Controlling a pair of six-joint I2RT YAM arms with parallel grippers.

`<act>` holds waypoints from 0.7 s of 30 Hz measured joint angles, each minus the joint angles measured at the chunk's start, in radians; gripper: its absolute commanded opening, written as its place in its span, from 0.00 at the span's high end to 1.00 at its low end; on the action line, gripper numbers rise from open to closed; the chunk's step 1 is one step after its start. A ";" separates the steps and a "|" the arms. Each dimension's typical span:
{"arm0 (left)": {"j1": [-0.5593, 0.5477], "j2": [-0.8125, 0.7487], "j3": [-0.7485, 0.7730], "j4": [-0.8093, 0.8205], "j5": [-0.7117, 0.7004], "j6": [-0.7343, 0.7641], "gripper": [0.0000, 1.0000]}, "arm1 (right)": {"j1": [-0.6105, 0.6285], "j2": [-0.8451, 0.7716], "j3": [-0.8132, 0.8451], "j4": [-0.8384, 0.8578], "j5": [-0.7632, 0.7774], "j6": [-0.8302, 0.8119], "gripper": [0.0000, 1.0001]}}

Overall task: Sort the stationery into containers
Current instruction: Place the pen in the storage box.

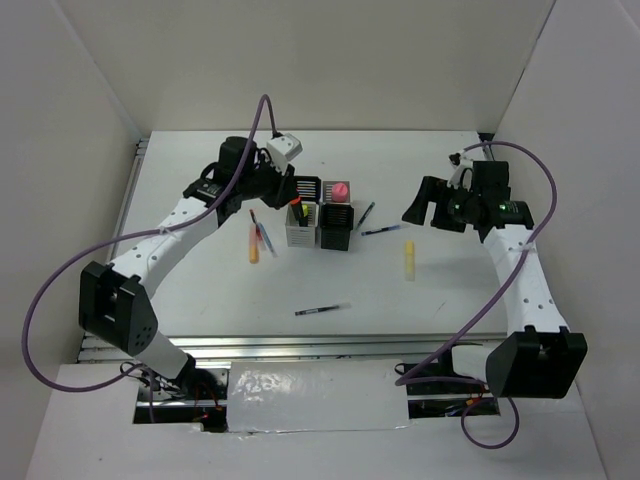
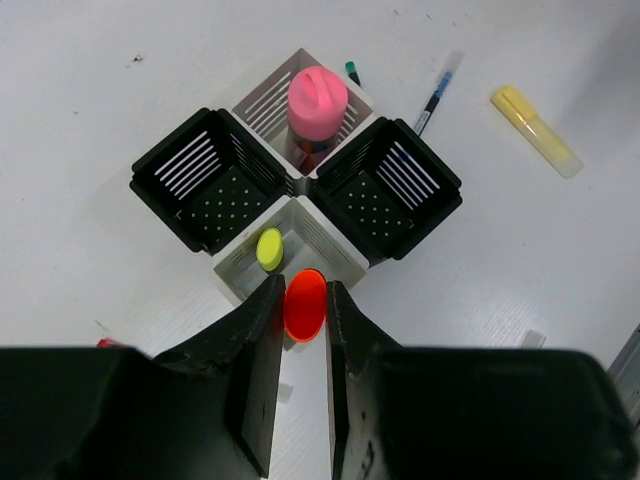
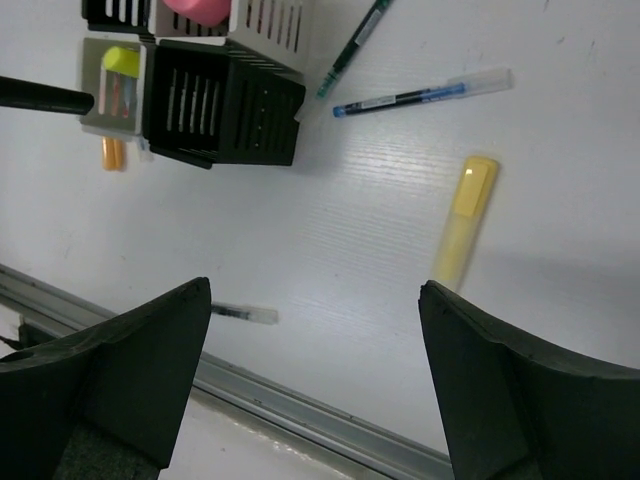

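Observation:
Four square cups stand in a cluster: two black (image 2: pixel 205 180) (image 2: pixel 390 185) and two white (image 2: pixel 330 245) (image 2: pixel 265 100). A pink highlighter (image 2: pixel 318 100) stands in the far white cup. A yellow highlighter (image 2: pixel 269 248) stands in the near white cup. My left gripper (image 2: pixel 302 285) is shut on an orange highlighter (image 2: pixel 305 305), held upright over that near white cup's front edge. In the top view my left gripper (image 1: pixel 293 200) is over the cluster's left side. My right gripper (image 3: pixel 315 290) is open and empty above the table, right of the cups (image 1: pixel 425 205).
A pale yellow highlighter (image 1: pixel 409 258) lies right of the cups. Two pens (image 1: pixel 365 213) (image 1: pixel 380 231) lie beside the cluster's right side. Another pen (image 1: pixel 322 310) lies near the front. A second orange highlighter (image 1: pixel 253 245) and a pen (image 1: pixel 262 235) lie left of the cups.

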 measured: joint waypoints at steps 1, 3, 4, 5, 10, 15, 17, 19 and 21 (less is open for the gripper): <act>-0.002 0.010 0.000 0.003 0.000 0.001 0.96 | 0.000 0.000 -0.010 0.003 0.008 -0.001 0.10; -0.005 0.021 0.000 0.013 -0.003 0.005 0.91 | 0.000 0.000 -0.027 0.008 0.021 -0.004 0.13; -0.010 0.025 0.000 0.023 -0.008 0.006 0.90 | 0.000 0.000 -0.038 0.012 0.028 -0.006 0.14; -0.015 0.028 -0.001 0.033 -0.012 0.009 0.87 | 0.000 0.000 -0.048 0.016 0.035 -0.008 0.16; -0.045 0.050 -0.001 0.072 -0.034 0.017 0.76 | 0.000 0.014 -0.079 0.031 0.086 -0.008 0.23; -0.056 0.087 -0.001 0.089 -0.053 0.034 0.69 | 0.002 0.077 -0.079 0.039 0.168 -0.016 0.27; -0.060 0.094 -0.001 0.091 -0.061 0.037 0.65 | 0.002 0.109 -0.079 0.040 0.199 -0.019 0.28; -0.061 0.095 -0.001 0.091 -0.065 0.039 0.61 | 0.002 0.148 -0.079 0.040 0.227 -0.022 0.29; -0.064 0.095 -0.001 0.098 -0.066 0.040 0.59 | 0.005 0.184 -0.079 0.040 0.249 -0.023 0.29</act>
